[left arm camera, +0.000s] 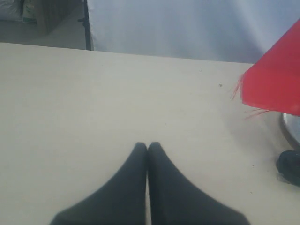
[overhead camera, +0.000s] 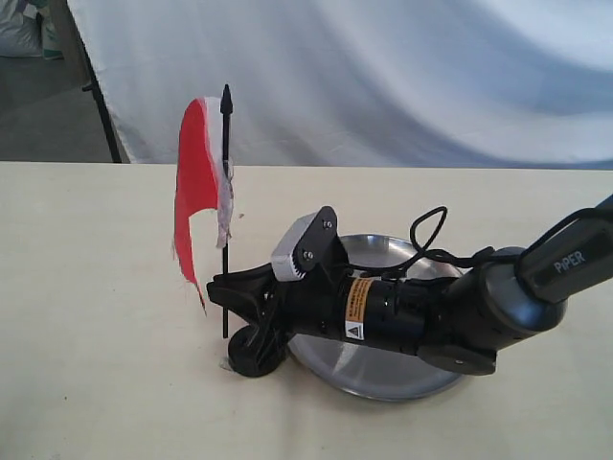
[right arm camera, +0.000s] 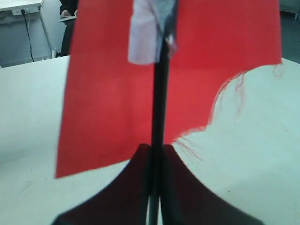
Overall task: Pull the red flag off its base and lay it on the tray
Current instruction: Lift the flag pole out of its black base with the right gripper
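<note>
We find the right claw (overhead camera: 226,293) clamped low on the red flag (overhead camera: 196,182) near the base (overhead camera: 255,356), likely for upright pull-out; left claw (left arm camera: 147,147) together.

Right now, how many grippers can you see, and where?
2. The left gripper is shut above the table, seen only in its wrist view. The right gripper is shut on the red flag, at its stick, beside the tray.

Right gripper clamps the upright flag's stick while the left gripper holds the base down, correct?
No. The left gripper is shut on nothing, away from the base, as the left wrist view shows. The right gripper does clamp the stick of the red flag.
</note>
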`<state>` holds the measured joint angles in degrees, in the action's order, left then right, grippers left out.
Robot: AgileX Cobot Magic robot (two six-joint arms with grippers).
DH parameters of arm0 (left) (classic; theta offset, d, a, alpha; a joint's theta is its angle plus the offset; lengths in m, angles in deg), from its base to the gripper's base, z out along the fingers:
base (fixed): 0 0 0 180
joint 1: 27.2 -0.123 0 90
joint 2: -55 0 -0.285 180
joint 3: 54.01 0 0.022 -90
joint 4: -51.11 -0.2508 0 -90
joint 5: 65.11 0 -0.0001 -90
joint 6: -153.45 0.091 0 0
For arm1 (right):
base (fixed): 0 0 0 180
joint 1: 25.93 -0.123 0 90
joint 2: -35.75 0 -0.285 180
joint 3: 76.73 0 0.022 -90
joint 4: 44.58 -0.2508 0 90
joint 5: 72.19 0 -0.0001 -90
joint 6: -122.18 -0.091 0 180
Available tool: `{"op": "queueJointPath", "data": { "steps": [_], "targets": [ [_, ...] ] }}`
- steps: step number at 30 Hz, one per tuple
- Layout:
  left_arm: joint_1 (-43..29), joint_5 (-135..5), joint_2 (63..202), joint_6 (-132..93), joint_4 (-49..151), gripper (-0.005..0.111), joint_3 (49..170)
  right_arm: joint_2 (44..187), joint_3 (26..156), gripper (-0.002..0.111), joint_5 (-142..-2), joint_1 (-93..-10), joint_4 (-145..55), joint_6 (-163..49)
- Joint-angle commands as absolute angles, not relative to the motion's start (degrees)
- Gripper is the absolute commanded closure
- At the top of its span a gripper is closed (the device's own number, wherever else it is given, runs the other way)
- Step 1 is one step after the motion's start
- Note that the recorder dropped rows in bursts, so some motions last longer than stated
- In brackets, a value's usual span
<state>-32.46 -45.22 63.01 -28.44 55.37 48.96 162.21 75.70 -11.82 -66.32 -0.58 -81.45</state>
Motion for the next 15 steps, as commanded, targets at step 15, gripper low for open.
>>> {"op": "queueJointPath", "data": {
  "steps": [15],
  "targets": [
    [-32.64,-45.35,62.79,-28.29,55.8,0.107,48.77,161.81,75.9,0.109,-11.27,-65.86,-31.6,-100.69]
  ]
}}
